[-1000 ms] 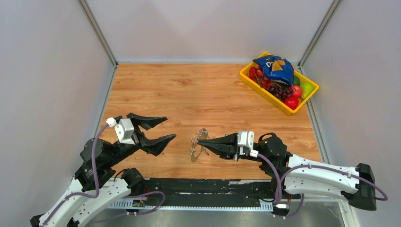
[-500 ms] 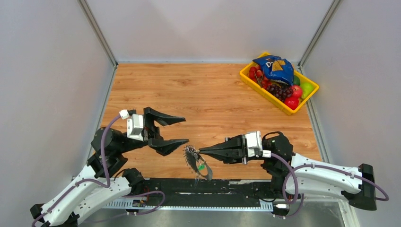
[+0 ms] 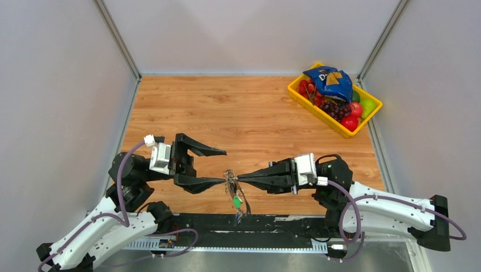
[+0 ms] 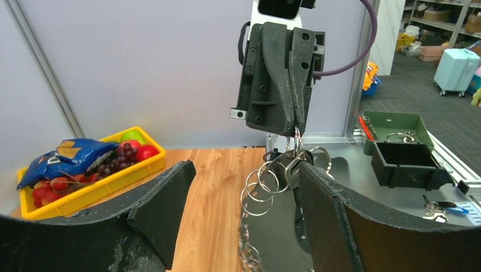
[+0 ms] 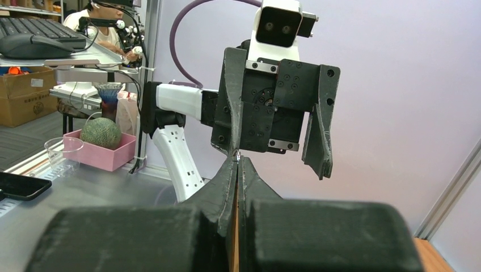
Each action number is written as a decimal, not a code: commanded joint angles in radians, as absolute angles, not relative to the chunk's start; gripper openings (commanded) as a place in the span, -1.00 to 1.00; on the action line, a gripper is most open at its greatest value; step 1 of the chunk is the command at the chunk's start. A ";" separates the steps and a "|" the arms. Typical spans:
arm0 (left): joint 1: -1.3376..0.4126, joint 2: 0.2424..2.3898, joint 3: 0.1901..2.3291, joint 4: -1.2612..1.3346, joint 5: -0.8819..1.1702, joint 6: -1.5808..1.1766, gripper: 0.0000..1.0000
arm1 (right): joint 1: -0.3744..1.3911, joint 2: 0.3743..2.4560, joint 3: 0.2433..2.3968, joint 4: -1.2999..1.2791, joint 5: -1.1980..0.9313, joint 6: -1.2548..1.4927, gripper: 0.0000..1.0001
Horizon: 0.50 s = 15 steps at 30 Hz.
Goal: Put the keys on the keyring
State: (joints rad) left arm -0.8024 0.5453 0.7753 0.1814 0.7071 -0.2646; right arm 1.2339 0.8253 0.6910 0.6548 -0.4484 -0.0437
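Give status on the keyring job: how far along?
Done: right end effector is shut on the keyring, holding it clear of the table with keys and a green tag dangling. In hand: open left end effector brackets the bunch, not gripping. Left: can't confirm every key is threaded; threading likely remains.

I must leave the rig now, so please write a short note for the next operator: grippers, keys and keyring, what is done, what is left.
Right gripper: shut on the keyring, holding it in the air above the table.
Left gripper: open, empty, one finger beside the bunch.
Keys: hanging with the ring, green tag below.
Done: bunch lifted.
Left: cannot tell whether every key is threaded; check.
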 commanded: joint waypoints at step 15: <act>-0.799 0.557 0.784 0.268 0.727 -0.273 0.54 | 1.232 0.881 0.778 0.740 -0.481 -0.006 -1.00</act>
